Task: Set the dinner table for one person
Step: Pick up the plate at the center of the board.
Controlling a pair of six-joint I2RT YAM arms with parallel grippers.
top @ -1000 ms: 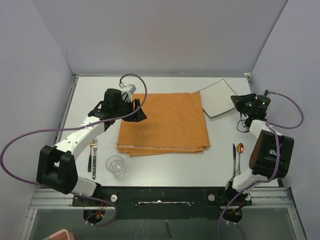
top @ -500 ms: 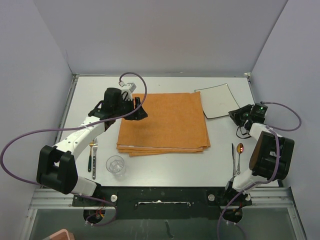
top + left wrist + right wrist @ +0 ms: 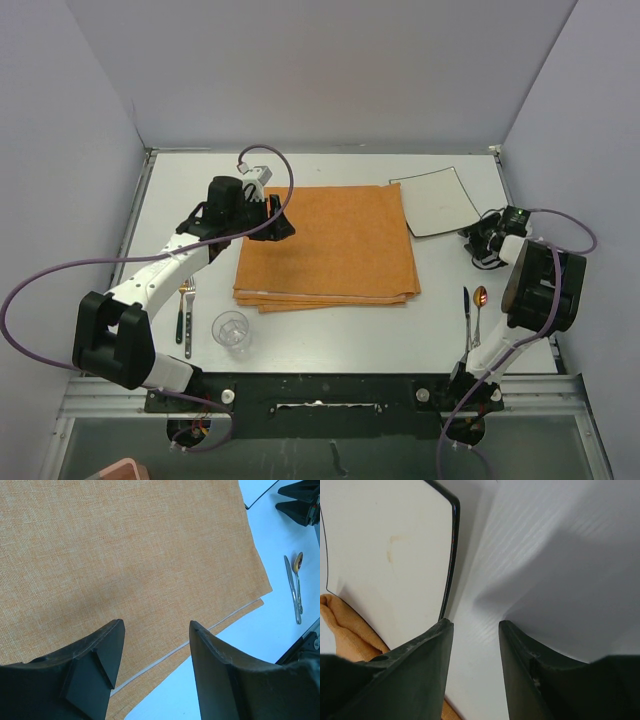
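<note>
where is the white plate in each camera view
top external: plate right of centre, beside the orange cloth
left wrist: plate a sliver at the top edge, right of the cloth
right wrist: plate fills the upper left, cloth at lower left
shared landmark: the orange cloth

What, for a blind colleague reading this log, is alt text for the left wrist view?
The open left claw points down at a folded orange cloth filling most of the view; a knife and spoon lie on the table at right.
</note>
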